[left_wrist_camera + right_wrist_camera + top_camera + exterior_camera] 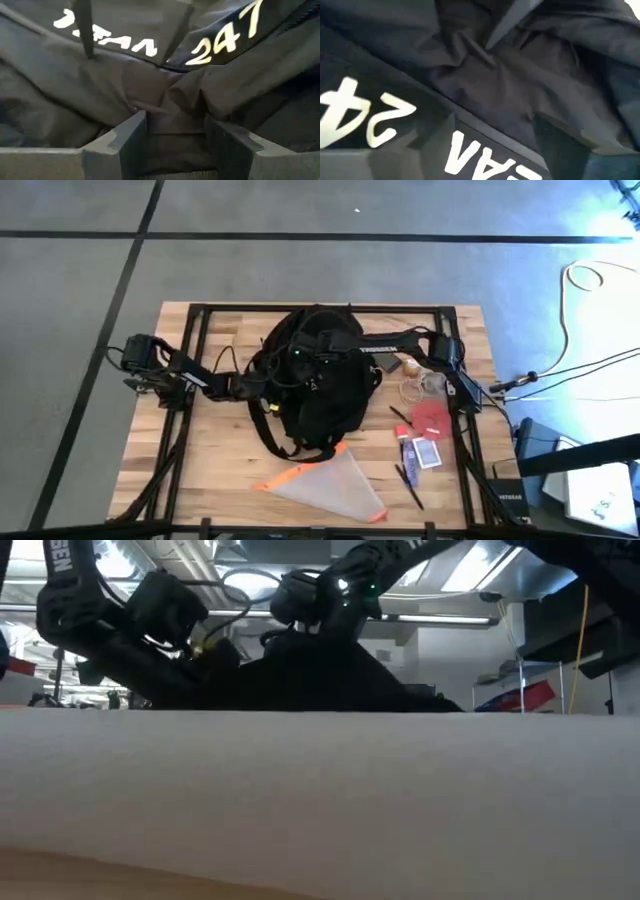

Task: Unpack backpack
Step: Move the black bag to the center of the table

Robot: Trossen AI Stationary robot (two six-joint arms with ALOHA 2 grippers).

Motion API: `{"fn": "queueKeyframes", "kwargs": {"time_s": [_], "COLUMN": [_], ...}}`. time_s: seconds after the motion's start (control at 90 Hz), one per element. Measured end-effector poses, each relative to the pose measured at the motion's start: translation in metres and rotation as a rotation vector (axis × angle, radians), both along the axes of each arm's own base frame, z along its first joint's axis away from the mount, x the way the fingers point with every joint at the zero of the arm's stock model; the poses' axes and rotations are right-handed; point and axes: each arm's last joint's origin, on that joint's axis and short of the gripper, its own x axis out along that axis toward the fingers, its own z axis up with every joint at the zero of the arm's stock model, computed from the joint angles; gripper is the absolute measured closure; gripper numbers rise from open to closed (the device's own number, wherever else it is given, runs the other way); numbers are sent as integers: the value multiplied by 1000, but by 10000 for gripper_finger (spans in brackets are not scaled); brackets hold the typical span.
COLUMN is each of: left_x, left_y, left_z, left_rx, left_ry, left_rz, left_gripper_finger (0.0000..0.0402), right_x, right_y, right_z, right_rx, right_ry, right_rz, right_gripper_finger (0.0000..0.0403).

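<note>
Left gripper [172, 137] is open over the black backpack [320, 385]. Right gripper [300, 350] is over the backpack; its fingers are open.

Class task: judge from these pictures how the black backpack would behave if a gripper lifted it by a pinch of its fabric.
The backpack would probably sag and fold, since its cloth lies creased and bunched beneath the left gripper jaws. It likely drapes rather than tips, lying slumped on the table. Its loose straps might trail or snag.
</note>
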Motion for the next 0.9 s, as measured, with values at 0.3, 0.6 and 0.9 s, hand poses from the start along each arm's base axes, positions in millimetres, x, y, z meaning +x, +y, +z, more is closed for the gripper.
{"fn": "queueKeyframes", "kwargs": {"time_s": [0.3,0.6,0.9], "left_x": [7,8,9], "left_y": [-1,-7,-9], "left_z": [-19,-17,-17], "left_rx": [-25,-1,-2], "left_ry": [-25,-50,-50], "left_rz": [12,-27,-35], "left_gripper_finger": [217,217,217], "right_x": [-3,-11,-9], "right_y": [4,-1,5], "right_z": [-9,-11,-9], "right_rx": [-37,7,-33], "right_ry": [78,147,138], "right_rz": [55,25,-29], "right_gripper_finger": [179,305,400]}}
